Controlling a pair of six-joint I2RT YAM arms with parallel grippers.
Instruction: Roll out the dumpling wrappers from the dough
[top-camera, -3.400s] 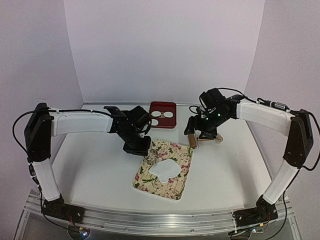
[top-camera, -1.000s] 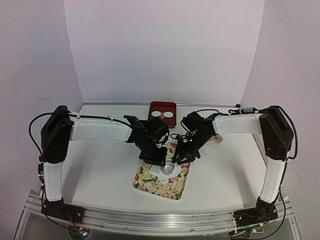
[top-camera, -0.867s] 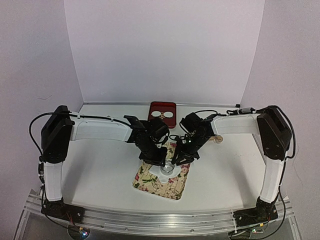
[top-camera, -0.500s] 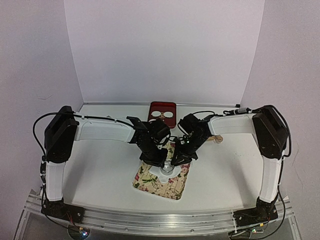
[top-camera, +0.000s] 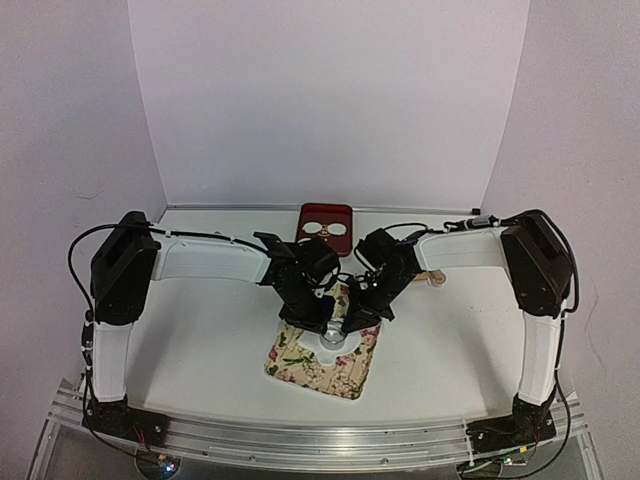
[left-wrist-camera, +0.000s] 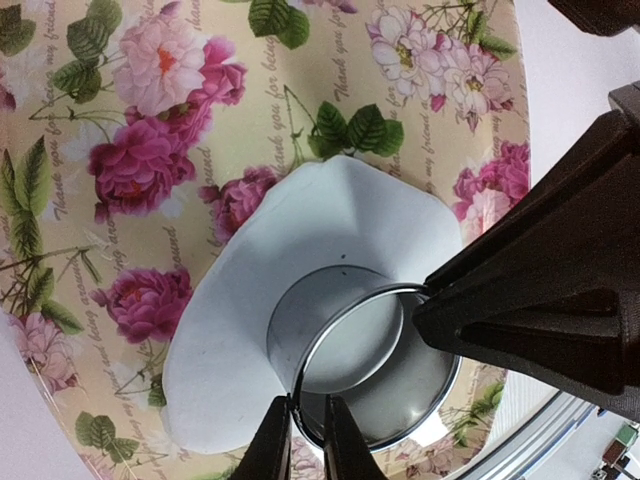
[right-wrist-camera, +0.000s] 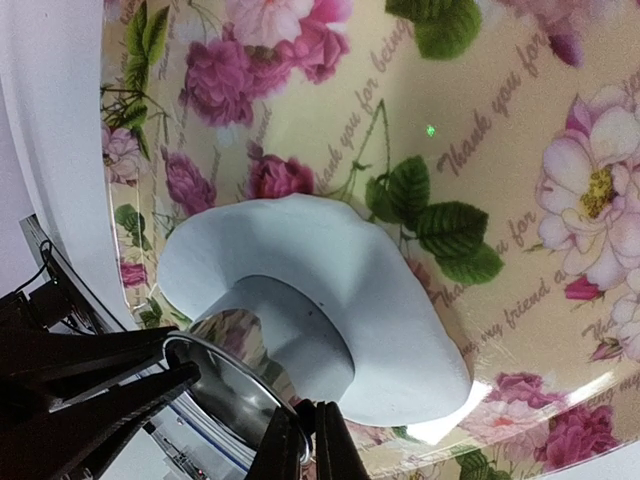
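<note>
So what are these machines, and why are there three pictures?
These are two robot arms bolted at the near edge of the table. The wide picture comes from a camera above and behind them; the close-ups come from cameras on their wrists. On the table lies a floral mat with white dough on it. A metal ring stands on the dough, and the left gripper and right gripper each pinch its rim. At the back, a red tray holds two round dumpling wrappers.

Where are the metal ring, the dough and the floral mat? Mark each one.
metal ring (left-wrist-camera: 300, 325), left wrist view, on its outer wall.
dough (left-wrist-camera: 310, 225), left wrist view, on its flat white top.
floral mat (left-wrist-camera: 140, 160), left wrist view, on a printed pink rose.
</note>
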